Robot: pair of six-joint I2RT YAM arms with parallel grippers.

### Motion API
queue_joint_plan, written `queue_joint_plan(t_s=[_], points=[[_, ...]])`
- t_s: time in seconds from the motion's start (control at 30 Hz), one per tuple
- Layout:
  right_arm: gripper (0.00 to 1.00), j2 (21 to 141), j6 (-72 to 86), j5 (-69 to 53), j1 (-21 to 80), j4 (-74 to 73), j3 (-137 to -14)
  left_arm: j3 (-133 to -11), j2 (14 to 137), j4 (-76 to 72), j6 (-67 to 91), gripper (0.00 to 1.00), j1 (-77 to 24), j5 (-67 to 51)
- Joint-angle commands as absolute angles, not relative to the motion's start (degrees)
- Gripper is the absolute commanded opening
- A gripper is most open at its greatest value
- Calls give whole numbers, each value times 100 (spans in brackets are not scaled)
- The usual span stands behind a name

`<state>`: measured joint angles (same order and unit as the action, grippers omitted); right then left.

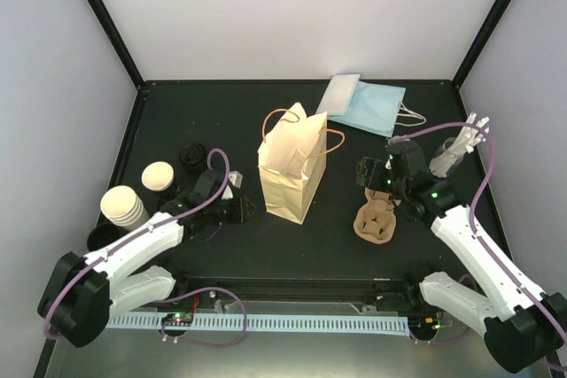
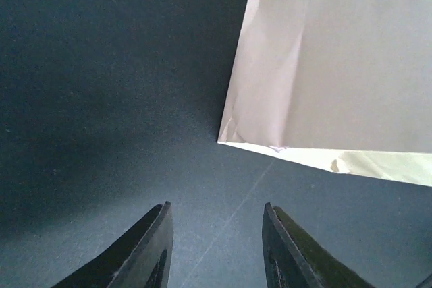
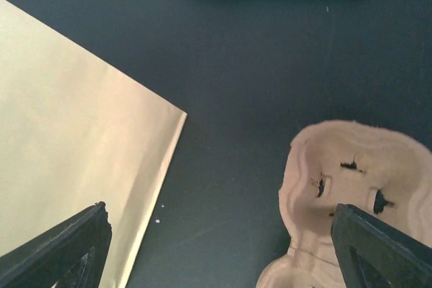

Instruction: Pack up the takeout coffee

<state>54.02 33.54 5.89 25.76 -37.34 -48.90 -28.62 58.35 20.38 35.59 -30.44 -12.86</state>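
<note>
1. Where the overhead camera looks down, one tan paper bag stands upright on the matte black table, with its mouth open, thin cord handles looped above and smooth, creased walls
2. Just to its right lies one brown moulded-pulp cup carrier, lumpy, with rounded wells; only the right wrist view shows its fibrous rim and small dark slits
3. At the back lie two flat pale-blue bags with white handles, and at the far right a bunch of white plastic utensils stands upright
4. On the left are one stack of cream cups with its rims showing as rings, one single cream cup beside it, a ribbed black pile that looks like lids, and one round black piece near the table's edge; only the overhead view shows these
5. Takeout coffee: I cannot tell where it is, since no view plainly shows a cream cup under a black lid
6. Left gripper: its two dark wedge-shaped fingers stand partly apart over bare table with nothing between them, and the bag's lower corner is just ahead
7. Right gripper: its fingers are spread wide, one in front of the bag's wall and the other in front of the carrier, gripping nothing
</note>
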Motion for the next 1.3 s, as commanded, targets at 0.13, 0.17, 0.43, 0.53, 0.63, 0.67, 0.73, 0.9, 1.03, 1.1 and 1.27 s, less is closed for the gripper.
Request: queue_joint_plan(t_s=[0.13, 0.17, 0.43, 0.53, 0.63, 0.67, 0.73, 0.9, 1.03, 1.1, 1.27], points=[[87, 5796, 3369, -95, 2171, -3569, -4631, -2609, 6697, 595, 3901, 36, -3019, -1736], [86, 5854, 3357, -53, 2171, -3639, -4613, -2604, 6811, 504, 3904, 36, -3026, -1774], [83, 6095, 3277, 176, 2171, -3906, -4423, -2644, 7681, -268, 4020, 34, -3119, -2105], [83, 6088, 3210, 84, 2171, -3894, -4379, -2675, 7984, -573, 4134, 34, -3212, -2257], [81, 6067, 3106, -423, 2171, -3632, -4258, -2734, 8321, -874, 4292, 34, -3334, -2400], [81, 6083, 3103, -618, 2171, -3520, -4220, -2766, 8409, -962, 4339, 33, -3394, -2421], [80, 6157, 3105, -1024, 2171, -3221, -4129, -2848, 8558, -1099, 4405, 33, -3509, -2449], [76, 6665, 3304, -1994, 2171, -2241, -4052, -3000, 8686, -1108, 4396, 32, -3727, -2407], [74, 7160, 3585, -2466, 2165, -1615, -4098, -2859, 8454, -894, 4269, 33, -3732, -2207], [72, 7410, 3685, -2585, 2178, -1346, -4125, -2781, 8284, -773, 4205, 33, -3733, -2084], [61, 8083, 3885, -2834, 2185, -813, -4243, -2705, 8003, -550, 4110, 34, -3724, -1909]])
